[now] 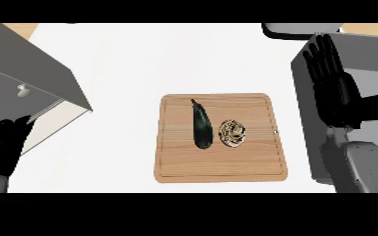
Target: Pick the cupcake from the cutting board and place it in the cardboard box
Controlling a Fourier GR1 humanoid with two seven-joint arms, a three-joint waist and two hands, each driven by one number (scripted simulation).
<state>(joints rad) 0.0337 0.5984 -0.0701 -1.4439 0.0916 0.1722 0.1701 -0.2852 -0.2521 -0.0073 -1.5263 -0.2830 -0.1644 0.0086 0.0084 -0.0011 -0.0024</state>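
While the cupcake (233,133) lay on the cutting board (219,169) just beside a dark eggplant (201,125), the right hand (334,87) was held apart at the right, fingers straight; the left hand's (10,142) fingers could not be judged.

A kitchen counter.
A wooden cutting board (220,137) lies on the white counter top (148,60), with a cupcake (233,133) and a dark eggplant (201,125) on it.

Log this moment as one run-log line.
cupcake: on cutting board, right of eggplant | right hand: open, raised | left hand: at left edge | pick: not begun
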